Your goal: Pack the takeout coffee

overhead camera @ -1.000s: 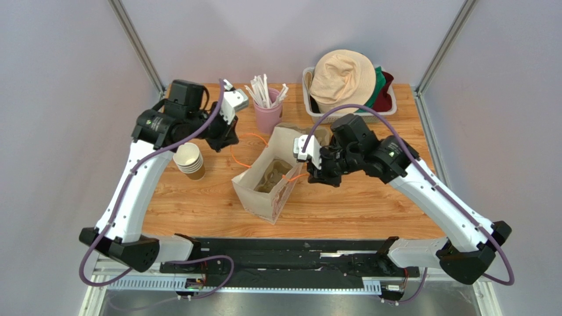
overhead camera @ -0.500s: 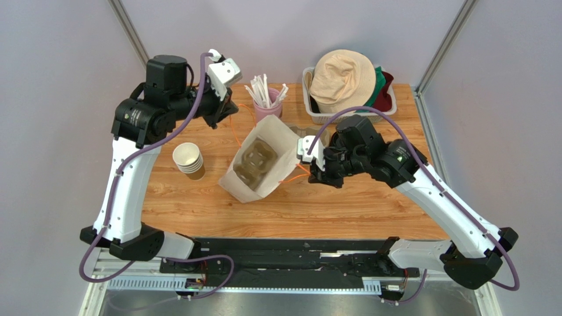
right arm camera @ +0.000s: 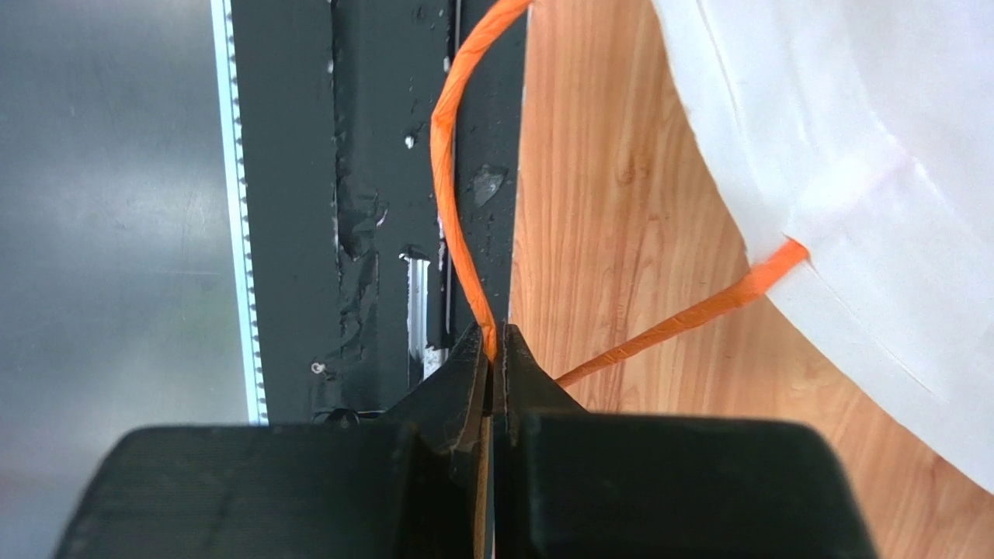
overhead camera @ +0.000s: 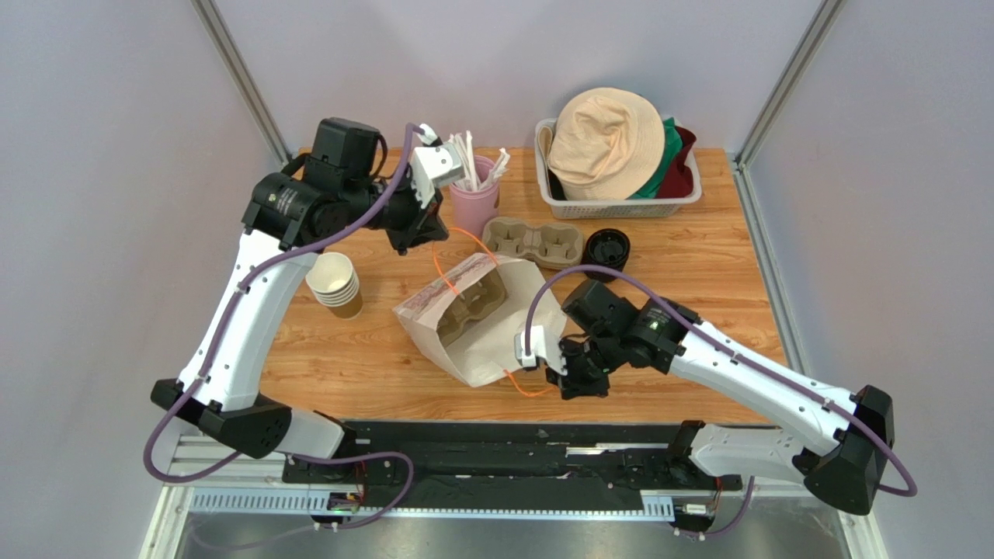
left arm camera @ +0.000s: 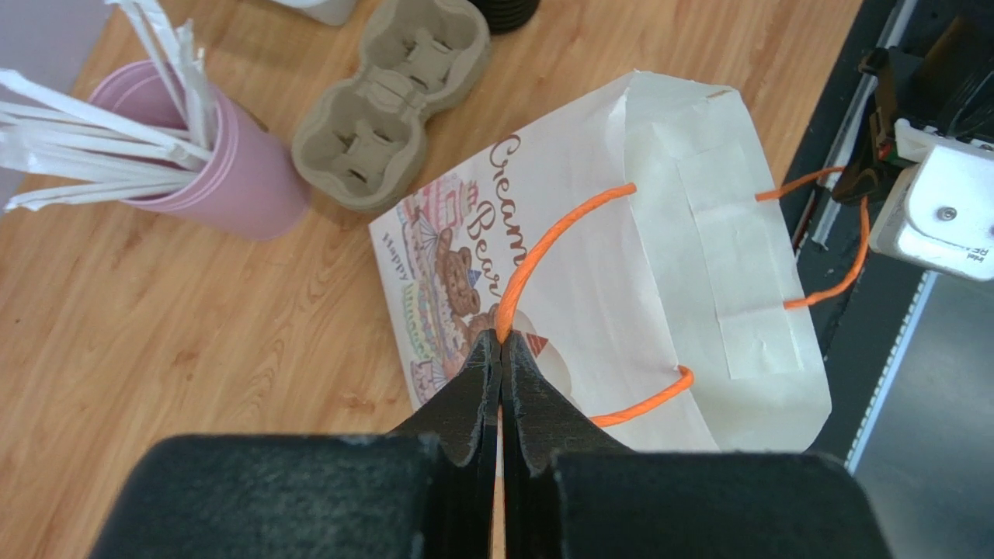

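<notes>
While the left claw (left arm camera: 499, 349) pinches one orange handle (left arm camera: 560, 236) and the right claw (right arm camera: 496, 349) pinches the other handle (right arm camera: 440, 175), the paper bag (overhead camera: 490, 344) lies tipped between. A stack of black lids stands outside, beside the cup tray (overhead camera: 534, 241). Risk: opposed pull tears a handle off.

My left gripper (left arm camera: 502, 346) is matte black. The paper bag (left arm camera: 700, 233) is cream, printed with brown lettering and a cartoon bear; its handle (left arm camera: 539, 248) is bright orange. The straw cup (left arm camera: 251, 186) is pink, its straws (left arm camera: 70, 113) white, the cup carrier (left arm camera: 394, 93) grey-brown, the table (left arm camera: 175, 349) honey-toned wood grain.
</notes>
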Controlling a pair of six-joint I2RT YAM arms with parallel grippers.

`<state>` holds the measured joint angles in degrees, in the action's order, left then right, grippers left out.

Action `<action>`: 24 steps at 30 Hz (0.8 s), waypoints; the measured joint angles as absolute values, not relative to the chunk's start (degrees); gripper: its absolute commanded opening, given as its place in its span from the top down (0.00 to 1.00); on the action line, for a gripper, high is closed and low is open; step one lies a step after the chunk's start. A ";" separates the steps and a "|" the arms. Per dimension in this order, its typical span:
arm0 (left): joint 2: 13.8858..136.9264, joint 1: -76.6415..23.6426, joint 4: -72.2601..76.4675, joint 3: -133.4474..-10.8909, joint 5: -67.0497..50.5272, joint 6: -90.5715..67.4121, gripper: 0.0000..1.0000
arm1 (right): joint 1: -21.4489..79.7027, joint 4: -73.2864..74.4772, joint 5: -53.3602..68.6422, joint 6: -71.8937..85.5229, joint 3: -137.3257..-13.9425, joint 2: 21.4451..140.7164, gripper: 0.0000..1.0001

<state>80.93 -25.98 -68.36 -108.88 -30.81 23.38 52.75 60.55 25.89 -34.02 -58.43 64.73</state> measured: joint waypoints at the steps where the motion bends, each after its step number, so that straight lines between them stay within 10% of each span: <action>1: 80.79 -26.22 -68.49 -108.22 -31.16 23.62 0.99 | 53.67 60.20 25.54 -34.02 -57.58 64.69 1.00; 24: 74.87 -27.40 -68.97 -106.24 -30.74 25.96 1.00 | 59.07 57.65 16.05 -33.89 -60.07 62.76 0.99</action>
<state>74.87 -27.40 -68.97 -106.24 -30.74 25.96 59.07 57.65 16.05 -33.89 -60.07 62.76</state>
